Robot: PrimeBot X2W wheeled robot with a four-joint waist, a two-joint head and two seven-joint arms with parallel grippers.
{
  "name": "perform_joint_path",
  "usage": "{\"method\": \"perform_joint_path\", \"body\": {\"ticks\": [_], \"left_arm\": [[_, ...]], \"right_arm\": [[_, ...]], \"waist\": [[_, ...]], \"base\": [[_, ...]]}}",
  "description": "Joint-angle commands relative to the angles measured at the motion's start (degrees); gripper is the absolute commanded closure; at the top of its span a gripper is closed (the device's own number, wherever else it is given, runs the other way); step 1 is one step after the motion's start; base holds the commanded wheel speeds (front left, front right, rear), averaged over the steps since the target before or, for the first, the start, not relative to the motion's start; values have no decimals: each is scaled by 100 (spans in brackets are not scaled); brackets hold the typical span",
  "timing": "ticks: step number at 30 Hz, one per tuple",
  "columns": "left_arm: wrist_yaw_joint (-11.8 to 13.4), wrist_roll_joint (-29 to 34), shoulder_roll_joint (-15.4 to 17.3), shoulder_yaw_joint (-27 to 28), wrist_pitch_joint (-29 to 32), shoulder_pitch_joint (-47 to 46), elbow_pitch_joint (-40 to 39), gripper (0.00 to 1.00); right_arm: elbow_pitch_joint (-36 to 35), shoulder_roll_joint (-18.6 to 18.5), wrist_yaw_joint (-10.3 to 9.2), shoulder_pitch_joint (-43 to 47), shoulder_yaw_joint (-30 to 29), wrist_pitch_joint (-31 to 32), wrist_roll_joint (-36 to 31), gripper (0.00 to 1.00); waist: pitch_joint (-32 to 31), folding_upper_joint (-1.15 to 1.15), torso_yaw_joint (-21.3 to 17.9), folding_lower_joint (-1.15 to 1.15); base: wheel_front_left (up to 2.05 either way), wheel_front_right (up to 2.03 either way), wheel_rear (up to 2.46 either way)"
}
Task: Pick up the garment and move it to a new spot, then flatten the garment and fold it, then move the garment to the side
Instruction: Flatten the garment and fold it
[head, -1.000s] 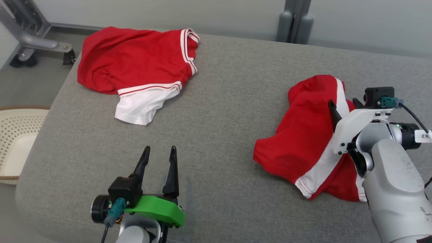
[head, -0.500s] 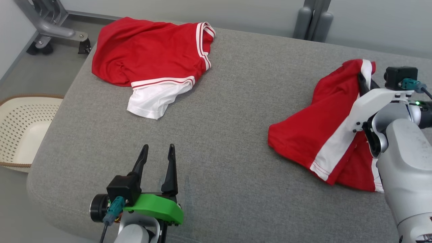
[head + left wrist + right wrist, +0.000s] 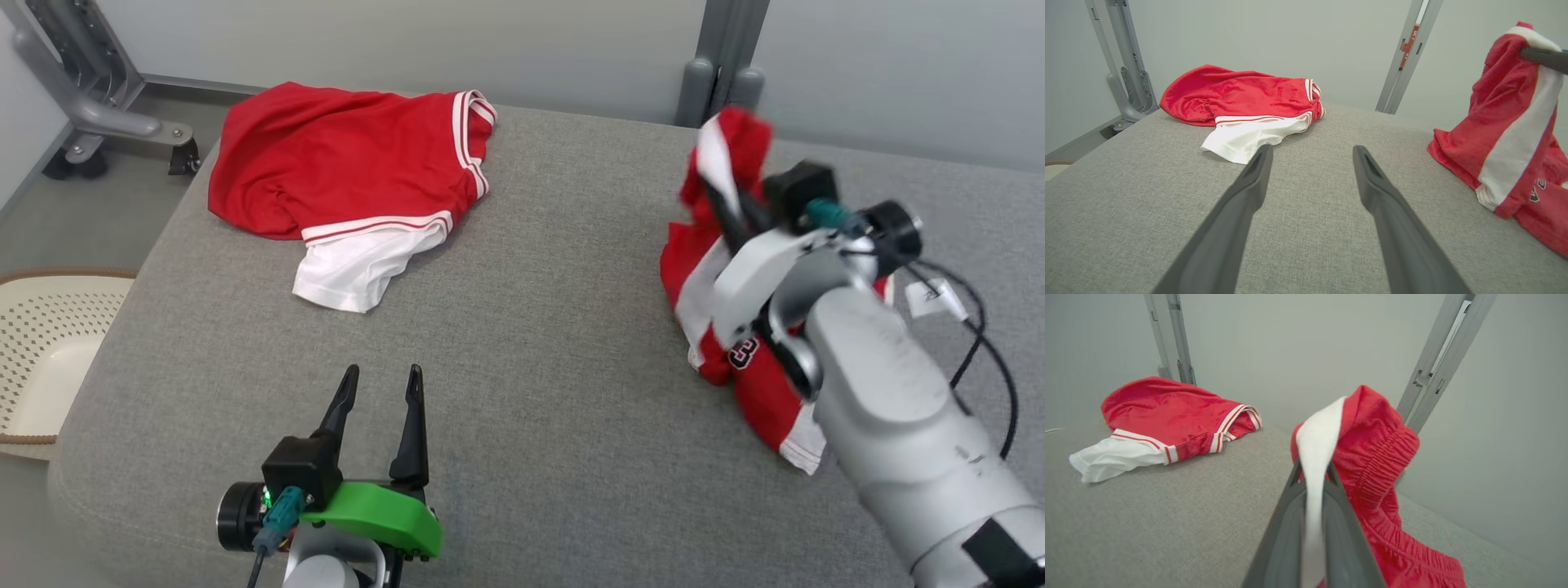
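On the grey padded surface (image 3: pixel 555 343), the red shorts (image 3: pixel 759 384) lay slumped at its right side a second ago. They now hang by the waistband from the right gripper (image 3: pixel 722 200), which is clamped on their white stripe, and the lower hem still touches the pad, so the pick-up looks underway. The left gripper (image 3: pixel 382 376) stays parted and empty near the front edge.

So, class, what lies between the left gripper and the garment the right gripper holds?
Nothing: only bare grey cushion separates the left gripper from the held garment, as the head view shows.
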Motion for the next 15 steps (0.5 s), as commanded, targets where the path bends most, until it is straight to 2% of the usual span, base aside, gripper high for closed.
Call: {"method": "perform_joint_path", "body": {"ticks": [1,4,8,12,15], "left_arm": [[-30,46,9,-9,-5,56,6,0],[-46,59,10,-31,-5,43,26,0],[-48,66,10,-70,-5,54,36,0],[-54,60,10,-76,-5,103,53,0],[-58,60,10,-70,-5,112,72,0]], "right_arm": [[-64,-26,-2,189,350,73,221,100],[-377,-77,-2,451,1431,246,864,100],[-997,-350,-2,674,2731,539,1785,100],[-1698,-767,-2,630,3710,909,2639,100],[-2060,-1013,-2,503,4219,1130,3089,100]], "waist": [[-26,0,-17,0],[-37,0,3,0],[-49,0,50,0],[-70,0,94,0],[-86,0,111,0]], "base": [[0,0,0],[0,0,0],[0,0,0],[0,0,0],[0,0,0]]}}
